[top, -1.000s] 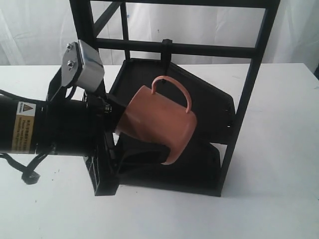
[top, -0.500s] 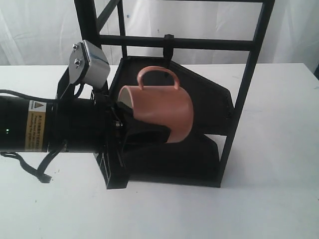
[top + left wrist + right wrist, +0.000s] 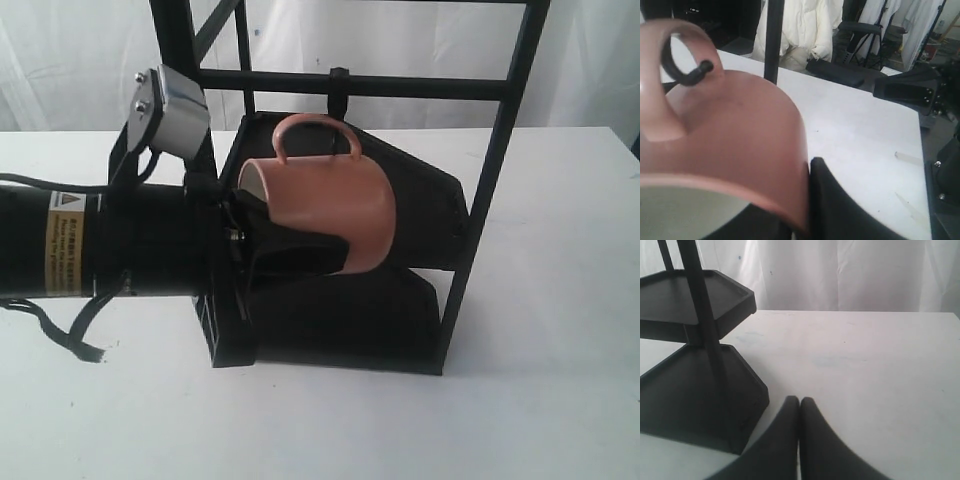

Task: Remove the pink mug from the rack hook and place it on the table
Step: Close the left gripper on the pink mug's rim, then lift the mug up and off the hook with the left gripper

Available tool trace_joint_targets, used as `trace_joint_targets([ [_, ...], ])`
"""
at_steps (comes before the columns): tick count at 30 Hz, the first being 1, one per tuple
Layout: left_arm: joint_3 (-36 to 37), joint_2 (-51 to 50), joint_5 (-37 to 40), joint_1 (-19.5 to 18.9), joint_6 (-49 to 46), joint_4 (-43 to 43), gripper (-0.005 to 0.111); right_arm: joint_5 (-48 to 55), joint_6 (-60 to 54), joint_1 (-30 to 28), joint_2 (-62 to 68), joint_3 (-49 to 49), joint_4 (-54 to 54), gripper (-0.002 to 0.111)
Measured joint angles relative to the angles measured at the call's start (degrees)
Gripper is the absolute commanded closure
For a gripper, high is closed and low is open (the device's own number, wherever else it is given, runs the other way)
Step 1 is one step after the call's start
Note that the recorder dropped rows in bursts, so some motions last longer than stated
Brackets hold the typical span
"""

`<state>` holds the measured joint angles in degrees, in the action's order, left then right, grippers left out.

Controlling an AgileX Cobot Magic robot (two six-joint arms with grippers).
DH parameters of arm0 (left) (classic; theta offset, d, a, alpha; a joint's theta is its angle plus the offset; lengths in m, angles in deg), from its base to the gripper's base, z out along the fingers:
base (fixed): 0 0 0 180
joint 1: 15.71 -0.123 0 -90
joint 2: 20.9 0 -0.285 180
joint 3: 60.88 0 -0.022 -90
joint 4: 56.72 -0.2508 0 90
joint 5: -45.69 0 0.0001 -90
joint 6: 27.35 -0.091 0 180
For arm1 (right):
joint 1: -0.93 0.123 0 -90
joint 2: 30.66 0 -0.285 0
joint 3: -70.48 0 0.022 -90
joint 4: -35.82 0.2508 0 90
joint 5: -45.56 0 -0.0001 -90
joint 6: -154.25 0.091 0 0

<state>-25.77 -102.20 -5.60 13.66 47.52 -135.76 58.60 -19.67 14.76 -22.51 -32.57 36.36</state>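
The pink mug (image 3: 335, 205) lies on its side in the air inside the rack (image 3: 500, 150), handle up and mouth toward the left arm. Its handle loop (image 3: 315, 128) sits right under the rack hook (image 3: 338, 95) on the crossbar. In the left wrist view the hook's curved tip (image 3: 696, 74) shows inside the loop of the mug (image 3: 735, 135). My left gripper (image 3: 285, 235) is shut on the mug's rim, one black finger (image 3: 840, 205) outside the wall and the other inside. My right gripper (image 3: 799, 404) is shut and empty above the table (image 3: 865, 360).
The rack's two black tray shelves (image 3: 420, 200) (image 3: 350, 330) lie behind and below the mug. Its right post (image 3: 480, 220) stands close to the mug's base. The right wrist view shows the trays (image 3: 695, 295) and a post (image 3: 705, 325) beside white table.
The mug has swung from tilted with its base down to level with its handle straight up, and has risen a little toward the crossbar. The left arm has rolled and lifted with it.
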Motion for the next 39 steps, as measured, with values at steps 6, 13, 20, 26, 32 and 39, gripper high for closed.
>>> trace_joint_targets([
  [6, -1.75, 0.97, -7.00, 0.00, 0.27, -1.81, 0.107, 0.00, 0.00, 0.00, 0.00, 0.00, 0.00, 0.108],
  [13, -3.66, 1.20, -8.46, 0.00, 3.98, -4.81, 0.107, 0.00, 0.00, 0.00, 0.00, 0.00, 0.00, 0.108],
  [20, -4.37, 1.29, -10.83, 0.00, 10.36, -10.29, 0.107, 0.00, 0.00, 0.00, 0.00, 0.00, 0.00, 0.108],
  [26, -4.37, 1.29, -14.35, 0.00, 13.89, -12.70, 0.107, 0.00, 0.00, 0.00, 0.00, 0.00, 0.00, 0.108],
  [32, -4.37, 4.83, -11.69, 0.00, 21.04, -20.00, 0.107, 0.00, 0.00, 0.00, 0.00, 0.00, 0.00, 0.108],
  [39, -4.67, 10.11, -7.06, 0.00, 28.91, -21.27, 0.107, 0.00, 0.00, 0.00, 0.00, 0.00, 0.00, 0.108],
])
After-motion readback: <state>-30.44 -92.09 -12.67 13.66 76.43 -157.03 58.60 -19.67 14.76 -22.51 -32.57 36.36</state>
